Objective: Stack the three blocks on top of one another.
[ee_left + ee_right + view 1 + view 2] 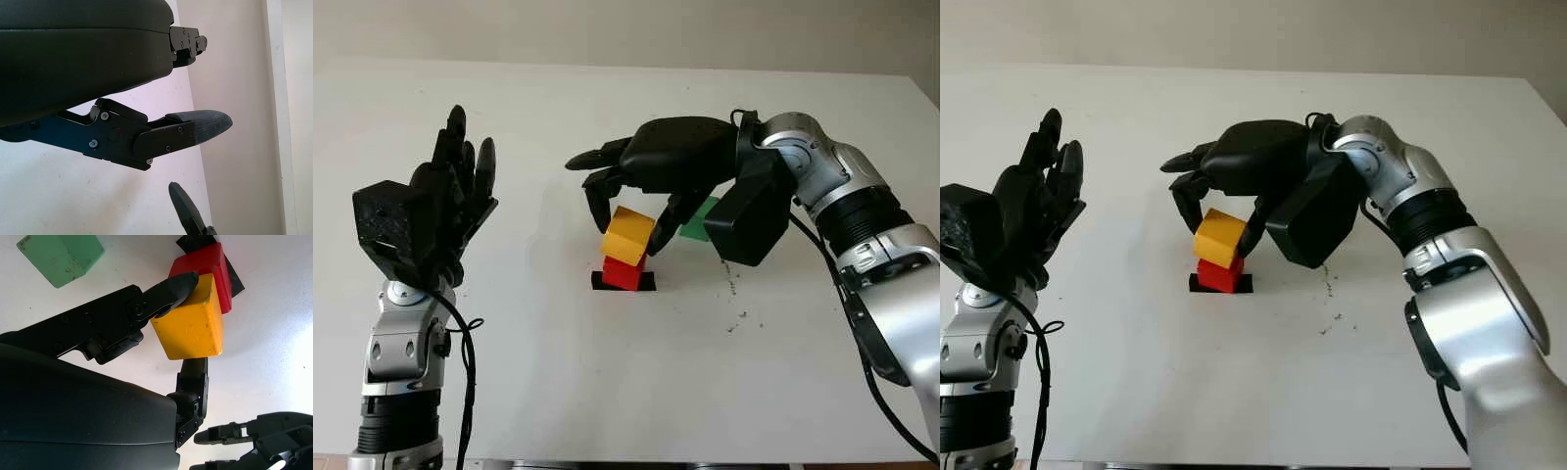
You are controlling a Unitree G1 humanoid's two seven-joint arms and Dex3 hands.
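The right hand reaches in from the right side of the white table, its silver forearm bent at the elbow and its black shell arched palm-down over the blocks, fingers hooked downward. Those fingers are clamped on the yellow block: in the right wrist view one dark fingertip presses a side face near its top edge and another bears on the opposite side. The yellow block is a smooth, matte cube with slightly rounded edges, tilted so one corner dips lower than the rest, and it sits on, or just over, the red block; whether the two faces fully meet I cannot tell. The red block is a similar plain cube resting squarely on a small flat black patch on the table, which shows past it on either side. Just behind the red block, on the far side and a little to the right, lies the green block, pale and lightly scuffed, flat on the table and partly hidden by the right hand's wrist. Well to the left of the red block the left hand is held upright above the table, open and holding nothing, fingers pointing up and away.
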